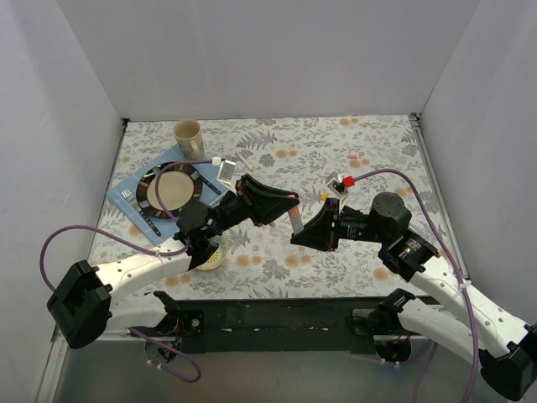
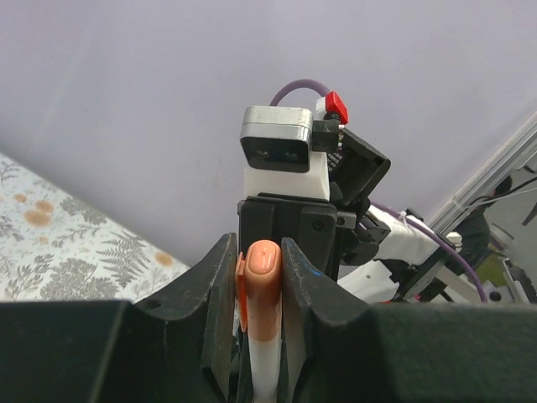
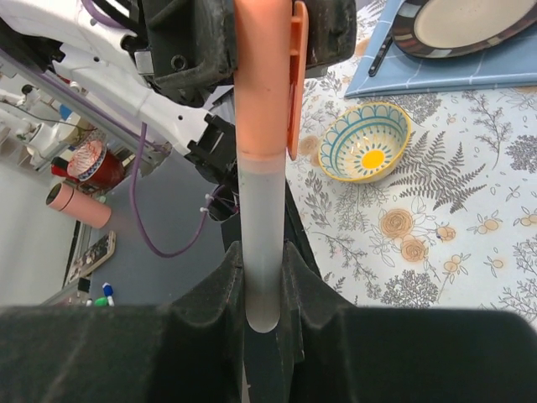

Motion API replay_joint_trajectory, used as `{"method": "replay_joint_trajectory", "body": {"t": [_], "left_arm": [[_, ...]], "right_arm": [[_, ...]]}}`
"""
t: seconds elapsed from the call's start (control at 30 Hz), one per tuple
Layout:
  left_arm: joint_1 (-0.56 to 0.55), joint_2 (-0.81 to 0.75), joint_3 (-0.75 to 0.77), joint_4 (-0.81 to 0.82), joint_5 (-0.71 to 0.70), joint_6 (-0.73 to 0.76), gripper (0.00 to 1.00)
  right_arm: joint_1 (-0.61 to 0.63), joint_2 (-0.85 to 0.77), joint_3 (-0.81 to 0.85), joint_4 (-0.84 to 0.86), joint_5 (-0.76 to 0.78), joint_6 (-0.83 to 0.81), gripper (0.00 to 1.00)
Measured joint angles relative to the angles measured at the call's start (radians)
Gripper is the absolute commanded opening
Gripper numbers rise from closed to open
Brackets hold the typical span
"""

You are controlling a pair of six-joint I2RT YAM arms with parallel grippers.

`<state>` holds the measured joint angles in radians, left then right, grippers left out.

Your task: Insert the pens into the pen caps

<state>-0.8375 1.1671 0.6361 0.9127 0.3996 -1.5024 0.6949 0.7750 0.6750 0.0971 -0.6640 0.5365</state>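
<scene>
A: The left gripper [image 2: 258, 256] pinched the orange cap [image 2: 263, 290], up off the table [image 1: 386, 159].
B: And the right gripper [image 3: 263, 273] clamped the pen [image 3: 262, 210] by its pale barrel. Capping step, I reckoned; next called for a straight push together.

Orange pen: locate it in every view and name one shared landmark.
Top external: orange pen at centre, a short grey bar.
Left wrist: orange pen at bottom centre, orange end up, in the jaws.
Right wrist: orange pen down the middle, grey barrel in the jaws.
Landmark: floral tablecloth, in all three.
</scene>
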Motion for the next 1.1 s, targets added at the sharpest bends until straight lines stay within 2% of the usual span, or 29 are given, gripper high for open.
{"method": "replay_joint_trajectory", "body": {"t": [0.1,0.13,0.17,0.23,0.27,0.33,0.37,0.47,0.6,0.73,0.97,1.1], "left_arm": [[-0.002,0.039,-0.013,0.098,-0.019,-0.041,0.00],[-0.003,0.047,-0.013,0.106,-0.027,-0.048,0.00],[-0.003,0.050,-0.010,0.098,-0.031,-0.050,0.00],[-0.003,0.049,0.021,0.026,-0.029,-0.035,0.00],[-0.004,0.050,0.049,-0.027,-0.026,-0.022,0.00],[-0.016,0.058,0.113,-0.174,0.023,0.006,0.00],[-0.023,0.064,0.138,-0.245,0.051,0.019,0.00],[-0.013,0.096,0.200,-0.425,0.100,0.061,0.00],[0.034,0.181,0.266,-0.570,0.068,0.113,0.00],[0.053,0.341,0.293,-0.595,0.010,0.113,0.00],[0.063,0.674,0.332,-0.602,-0.023,0.034,0.00],[0.064,0.761,0.343,-0.616,-0.041,0.014,0.02]], "right_arm": [[-0.001,0.010,0.032,-0.049,0.009,-0.024,0.01],[-0.002,0.014,0.038,-0.065,0.014,-0.032,0.05],[-0.004,0.018,0.042,-0.082,0.014,-0.041,0.23],[-0.010,0.016,0.043,-0.106,0.027,-0.052,0.40],[-0.014,0.011,0.041,-0.111,0.036,-0.055,0.55],[-0.024,-0.016,0.029,-0.090,0.075,-0.063,0.64],[-0.031,-0.054,0.010,-0.066,0.111,-0.076,0.69],[-0.045,-0.198,-0.069,-0.090,0.182,-0.087,0.78],[-0.045,-0.370,-0.138,-0.237,0.279,-0.096,0.80],[-0.045,-0.463,-0.141,-0.370,0.400,-0.098,0.81],[-0.045,-0.471,-0.111,-0.494,0.541,-0.111,0.81],[-0.045,-0.461,-0.100,-0.492,0.556,-0.122,0.81]]}}
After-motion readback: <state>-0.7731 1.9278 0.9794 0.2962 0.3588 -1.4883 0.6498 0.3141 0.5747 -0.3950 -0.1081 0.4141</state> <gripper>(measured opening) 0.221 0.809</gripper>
